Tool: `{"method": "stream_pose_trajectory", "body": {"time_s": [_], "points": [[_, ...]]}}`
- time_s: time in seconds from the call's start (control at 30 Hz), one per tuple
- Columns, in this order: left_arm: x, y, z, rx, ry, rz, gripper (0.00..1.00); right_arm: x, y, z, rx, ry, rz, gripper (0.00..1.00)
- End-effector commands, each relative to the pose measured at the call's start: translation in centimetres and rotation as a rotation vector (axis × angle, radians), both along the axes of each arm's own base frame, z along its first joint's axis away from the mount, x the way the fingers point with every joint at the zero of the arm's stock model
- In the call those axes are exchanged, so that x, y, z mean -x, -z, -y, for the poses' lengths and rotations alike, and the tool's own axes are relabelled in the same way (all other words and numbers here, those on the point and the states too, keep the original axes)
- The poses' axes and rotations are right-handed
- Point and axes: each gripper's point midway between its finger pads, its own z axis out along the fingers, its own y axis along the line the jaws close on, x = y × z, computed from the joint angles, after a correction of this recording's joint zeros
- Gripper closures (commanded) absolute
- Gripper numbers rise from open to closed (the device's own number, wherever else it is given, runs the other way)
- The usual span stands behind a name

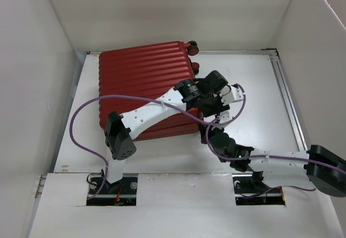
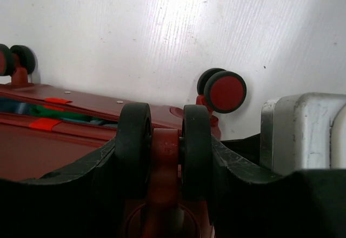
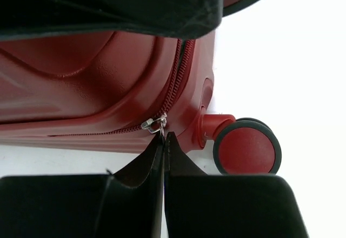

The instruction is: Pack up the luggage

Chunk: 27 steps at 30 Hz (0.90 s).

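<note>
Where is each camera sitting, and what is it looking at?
Top camera: above and behind the arm bases, looking down at the red luggage on the white table; left arm and right arm show.
Left wrist: on the left claw, looking along its fingers, which clamp a wheel.
Right wrist: on the right claw, facing the luggage's side; its fingers pinch the zipper pull.
Shared: both wrist views show luggage wheels.

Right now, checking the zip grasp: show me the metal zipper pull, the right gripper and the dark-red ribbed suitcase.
metal zipper pull (image 3: 155, 123), right wrist view, silver slider.
right gripper (image 3: 164, 140), right wrist view, between its fingertips.
dark-red ribbed suitcase (image 1: 143, 71), top external view, ribbed shell.
</note>
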Motion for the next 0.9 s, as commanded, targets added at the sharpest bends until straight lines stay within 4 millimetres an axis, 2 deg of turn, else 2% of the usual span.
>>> {"method": "stream_pose_trajectory", "body": {"time_s": [0.0,0.07,0.1,0.13,0.17,0.2,0.27,0.3,0.33,0.37,0.43,0.5,0.57,0.63,0.7,0.73,0.77,0.83,0.87], "points": [[5.5,-9.5,0.0,0.23,0.149,0.036,1.0,-3.0,0.4,5.7,0.042,0.215,0.0,1.0],[5.6,-8.9,-0.3,0.212,0.148,0.025,1.0,-3.3,0.3,6.9,0.041,0.221,0.005,1.0],[5.8,-8.3,-0.3,0.199,0.16,0.018,1.0,-3.4,0.0,6.8,0.023,0.192,0.009,1.0],[5.9,-8.3,-0.6,0.197,0.16,0.017,1.0,-4.0,-1.0,7.8,0.011,0.2,0.048,1.0],[5.9,-7.9,-0.7,0.188,0.16,0.011,1.0,-4.3,-1.7,8.0,-0.001,0.191,0.065,1.0],[6.1,-7.6,-1.0,0.18,0.16,0.007,1.0,-4.3,-1.6,7.9,-0.003,0.15,0.064,1.0],[6.2,-7.4,-1.4,0.168,0.167,0.008,1.0,-5.3,-2.8,9.4,0.013,0.164,0.106,1.0],[6.6,-7.4,-1.7,0.17,0.174,0.001,1.0,-5.4,-2.8,9.3,0.018,0.13,0.103,1.0],[6.7,-6.8,-1.8,0.156,0.174,-0.008,1.0,-6.2,-3.3,10.3,0.023,0.147,0.112,1.0],[6.8,-7.4,-2.1,0.169,0.174,0.0,1.0,-6.7,-4.2,10.4,0.015,0.134,0.139,1.0],[7.2,-7.5,-2.2,0.175,0.197,-0.006,1.0,-7.0,-4.0,9.8,0.049,0.053,0.151,1.0],[7.3,-7.4,-2.3,0.167,0.197,-0.011,1.0,-7.8,-4.5,10.1,0.064,0.04,0.175,1.0],[7.8,-7.8,-2.3,0.185,0.215,-0.021,1.0,-8.1,-5.4,9.5,0.063,-0.02,0.207,1.0],[7.0,-8.0,-2.7,0.206,0.164,-0.039,1.0,-8.3,-6.1,9.3,0.058,-0.048,0.244,1.0],[5.8,-8.4,-2.7,0.235,0.103,-0.056,1.0,-7.6,-6.1,8.9,0.043,-0.084,0.269,1.0],[4.6,-8.4,-3.1,0.243,0.058,-0.065,1.0,-7.3,-6.4,8.7,0.035,-0.094,0.286,1.0],[4.3,-8.4,-3.0,0.256,0.029,-0.093,1.0,-7.1,-6.7,8.2,0.028,-0.116,0.297,1.0],[3.7,-8.2,-2.6,0.261,0.012,-0.098,1.0,-6.3,-5.9,7.4,0.016,-0.143,0.288,1.0],[3.6,-7.4,-2.9,0.252,-0.002,-0.122,1.0,-6.3,-5.9,7.4,0.016,-0.143,0.288,1.0]]}}
